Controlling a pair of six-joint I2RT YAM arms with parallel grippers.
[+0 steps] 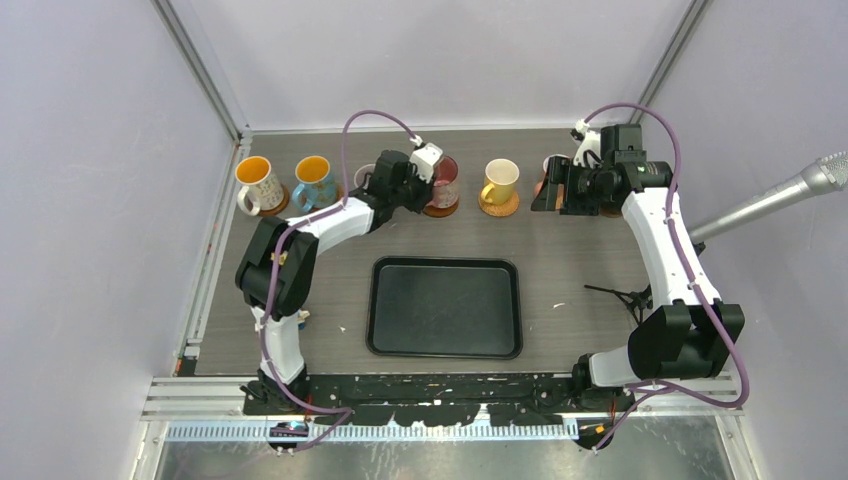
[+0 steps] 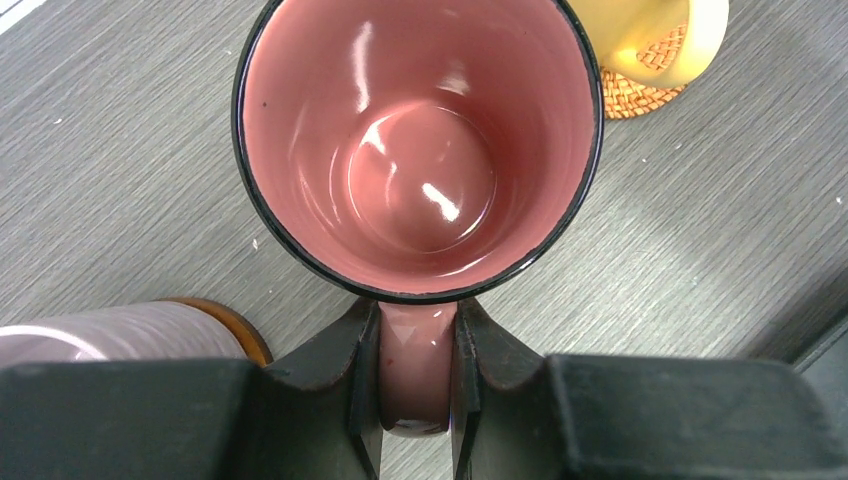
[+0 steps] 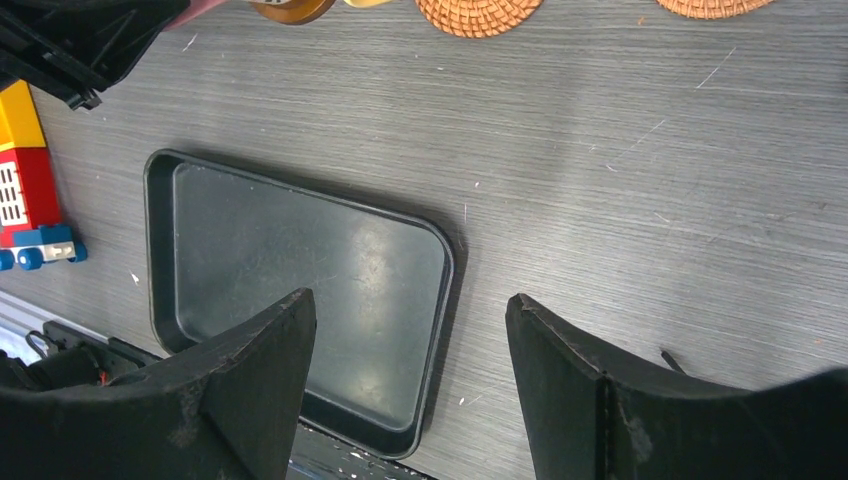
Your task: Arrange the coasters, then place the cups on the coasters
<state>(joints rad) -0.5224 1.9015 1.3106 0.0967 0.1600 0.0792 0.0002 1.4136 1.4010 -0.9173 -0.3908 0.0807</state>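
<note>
A row of cups stands along the back: a white cup [image 1: 254, 183], a blue cup [image 1: 314, 180], a lilac cup [image 2: 110, 330] on a brown coaster [image 2: 240, 330], a pink cup [image 2: 420, 140] and a yellow cup [image 1: 500, 182] on a woven coaster [image 1: 499, 208]. My left gripper [image 2: 418, 400] is shut on the pink cup's handle [image 2: 418, 355]. A dark coaster [image 1: 441, 209] shows under the pink cup [image 1: 444, 180]; whether they touch, I cannot tell. My right gripper [image 3: 410, 330] is open and empty. In the top view it [image 1: 552, 197] partly hides a pale cup [image 1: 553, 163].
A black rectangular tray [image 1: 445, 307] lies in the middle of the table, below my right gripper's view. A red, yellow and blue toy block [image 3: 25, 190] sits near the left arm's base. Two woven coasters [image 3: 478, 12] [image 3: 715, 6] are cut off by the right wrist view's top edge.
</note>
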